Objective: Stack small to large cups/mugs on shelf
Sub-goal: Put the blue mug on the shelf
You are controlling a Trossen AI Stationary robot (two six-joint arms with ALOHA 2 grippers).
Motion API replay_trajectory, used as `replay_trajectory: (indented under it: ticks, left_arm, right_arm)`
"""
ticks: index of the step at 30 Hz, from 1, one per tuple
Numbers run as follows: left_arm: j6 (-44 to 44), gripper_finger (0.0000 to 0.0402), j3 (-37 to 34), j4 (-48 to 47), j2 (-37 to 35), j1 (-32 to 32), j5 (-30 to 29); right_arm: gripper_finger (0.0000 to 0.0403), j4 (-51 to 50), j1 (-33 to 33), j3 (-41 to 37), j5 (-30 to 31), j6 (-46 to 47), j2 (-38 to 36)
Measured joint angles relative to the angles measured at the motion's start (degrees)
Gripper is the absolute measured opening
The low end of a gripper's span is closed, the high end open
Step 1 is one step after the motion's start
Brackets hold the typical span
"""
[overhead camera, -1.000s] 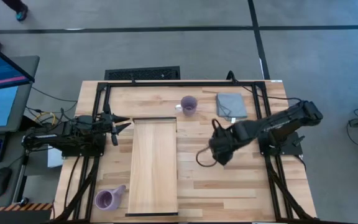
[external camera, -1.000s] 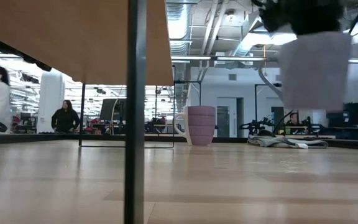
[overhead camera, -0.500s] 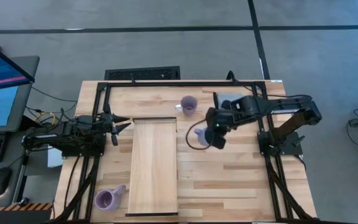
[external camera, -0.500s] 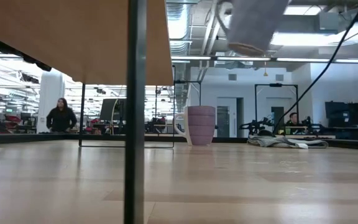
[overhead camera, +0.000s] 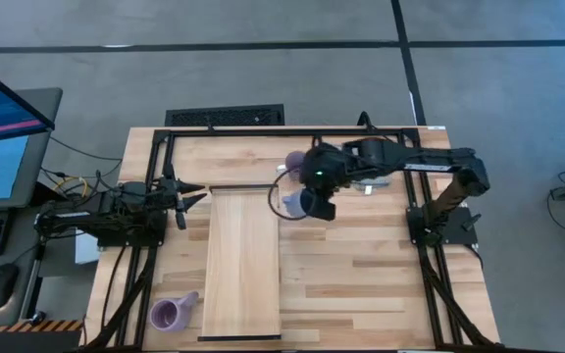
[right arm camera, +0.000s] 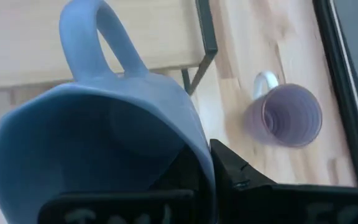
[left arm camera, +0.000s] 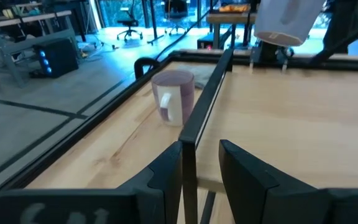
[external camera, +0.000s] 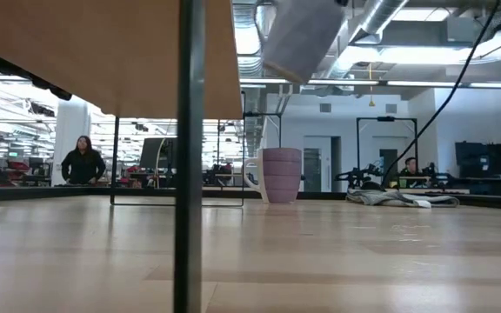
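Note:
My right gripper [overhead camera: 309, 202] is shut on the blue-grey mug [overhead camera: 293, 204], held in the air just off the far right corner of the pale wooden shelf [overhead camera: 243, 260]. In the low view the mug [external camera: 301, 39] hangs tilted, high above the table. One purple mug [overhead camera: 296, 161] stands upright on the table behind it, and another [overhead camera: 168, 314] lies at the near left beside the shelf. My left gripper [overhead camera: 196, 196] is open and empty at the shelf's far left corner, and the shelf's dark end edge [left arm camera: 194, 118] runs toward its gap. My right gripper holds the blue-grey mug by its wall at the rim [right arm camera: 199, 155], roughly opposite the handle [right arm camera: 98, 43]. One finger [right arm camera: 238, 177] is outside the wall and the other appears to be inside. The mug is lifted clear and tilted, its mouth toward the wrist.
A grey folded cloth [overhead camera: 371, 169] lies at the far right, partly under my right arm. The shelf stands raised on thin dark legs [external camera: 190, 174]. A black frame [overhead camera: 263, 132] runs along the table's far edge. A person [external camera: 78, 163] stands in the room beyond.
My right gripper has carried the blue-grey mug from right of the table's middle toward the far edge and the left, rising with it. It now stands by the shelf's far right corner, and the mug has tipped more to one side.

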Motion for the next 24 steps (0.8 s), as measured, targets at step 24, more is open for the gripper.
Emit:
replay_trajectory:
  ticks: [24]
  left_arm:
    - [-0.88, 0.0098, 0.0, -0.69, 0.42, 0.0, -0.04]
  right_arm:
    - [0.0027, -10.25, -1.12, 32.62, -5.56, -17.43, 24.81]
